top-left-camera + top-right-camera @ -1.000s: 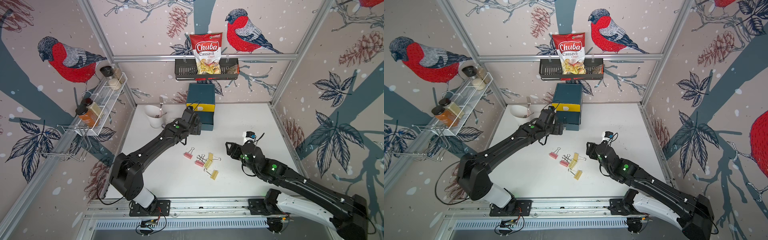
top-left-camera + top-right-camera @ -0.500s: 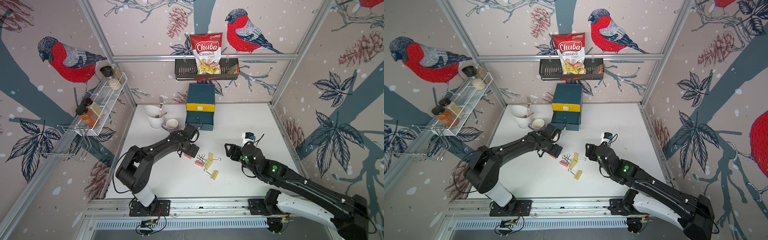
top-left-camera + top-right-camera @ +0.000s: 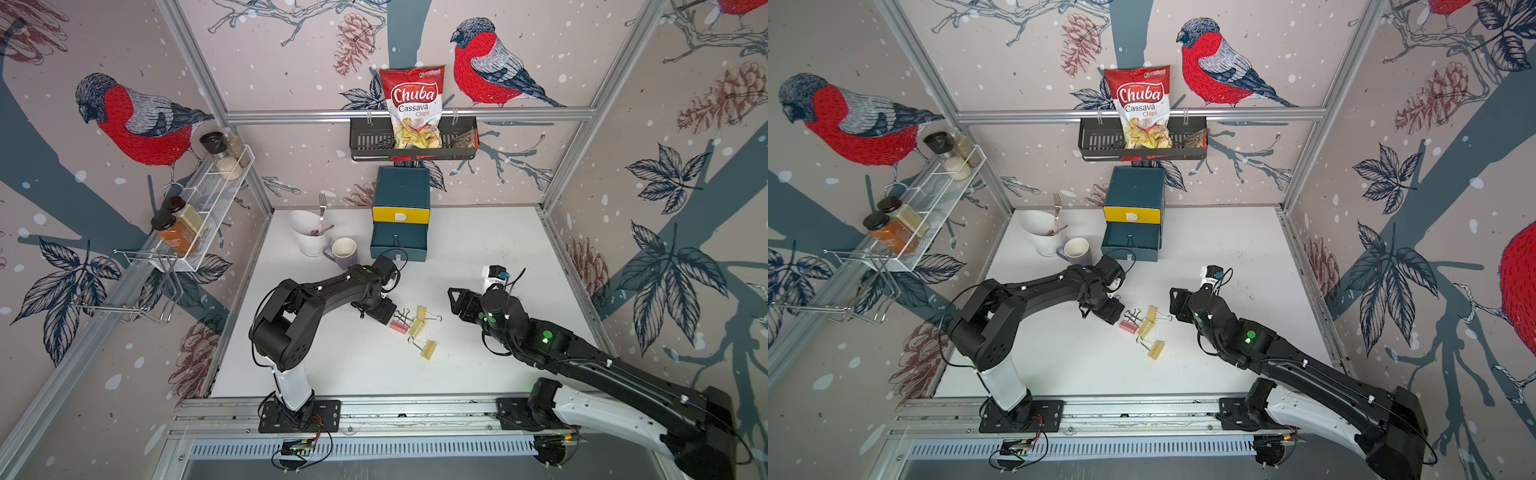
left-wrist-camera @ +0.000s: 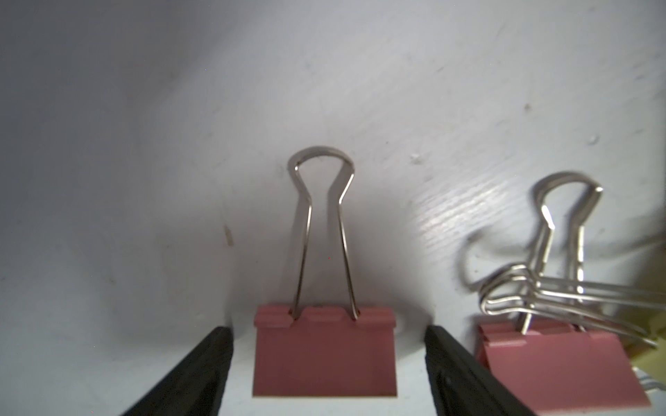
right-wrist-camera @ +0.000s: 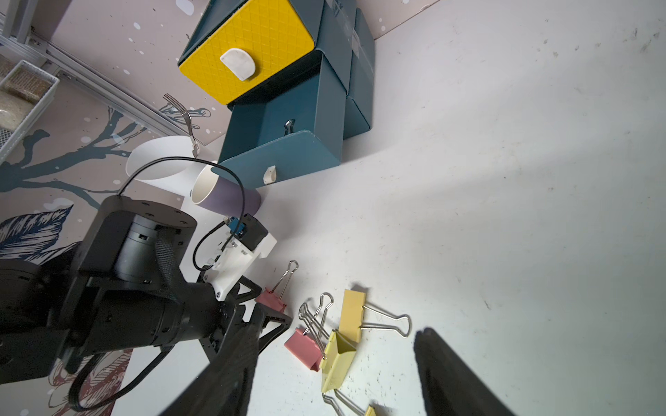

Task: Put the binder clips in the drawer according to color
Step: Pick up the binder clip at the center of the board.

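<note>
- The left gripper (image 4: pixel 328 333) has its two black fingers (image 4: pixel 194 371) spread apart, one on each side of a pastel pink binder clip with a silver wire handle (image 4: pixel 324 354). A strip of the white table (image 4: pixel 144 144) shows at both sides, so nothing is gripped yet. I judge that it is lined up this way to close on the flat body.
- The right gripper (image 3: pixel 456 300) is also wide apart and empty, near the pile.
- The small dark teal chest of drawers with a yellow top front (image 3: pixel 401 187) has its middle drawer pulled out to receive clips. One wire handle (image 5: pixel 289 126) shows inside, but I cannot tell the colour of its body.
- In both top views the left gripper hides this clip. They show a second pink clip (image 3: pixel 398 327) and three pastel yellow clips (image 3: pixel 429 349) nearby.
</note>
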